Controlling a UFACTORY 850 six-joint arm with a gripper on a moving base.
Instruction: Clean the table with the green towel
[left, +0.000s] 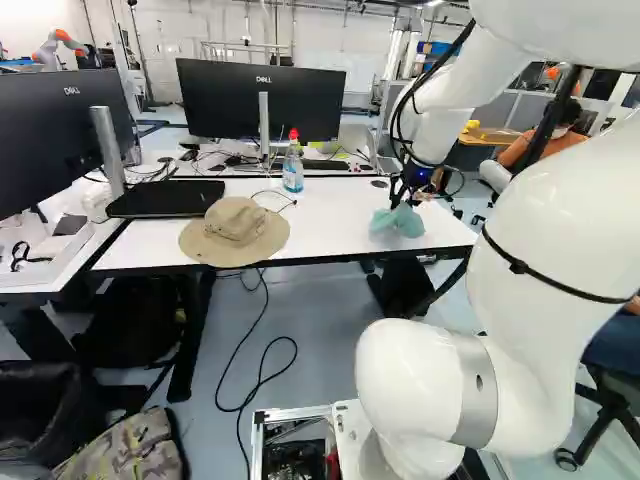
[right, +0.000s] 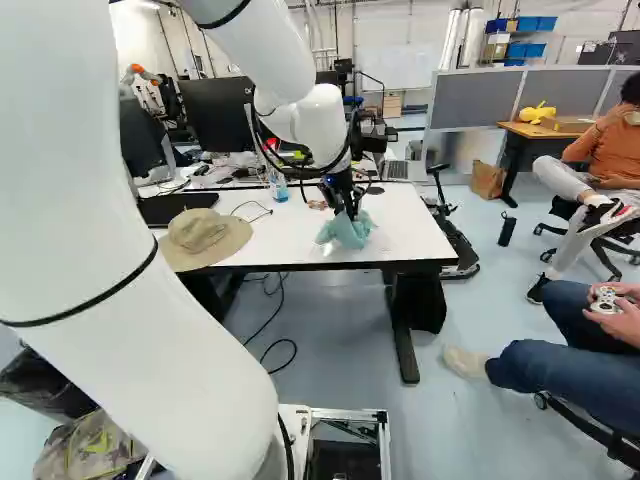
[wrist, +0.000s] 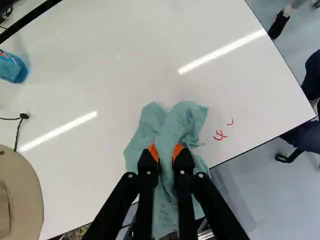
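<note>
In the right base view my gripper is low over the white table, with the green towel hanging from it. The wrist view shows my gripper shut on the towel, a bunched fold pinched between the orange pads. Cloth spreads ahead of the fingers and beneath them. Small red marks are on the tabletop beside the towel, near the table's edge. What lies under the cloth is hidden.
A tan hat and a spray bottle stand on the table, with a black monitor behind. A cable lies near the hat. A seated person's legs are right of the table in the right base view.
</note>
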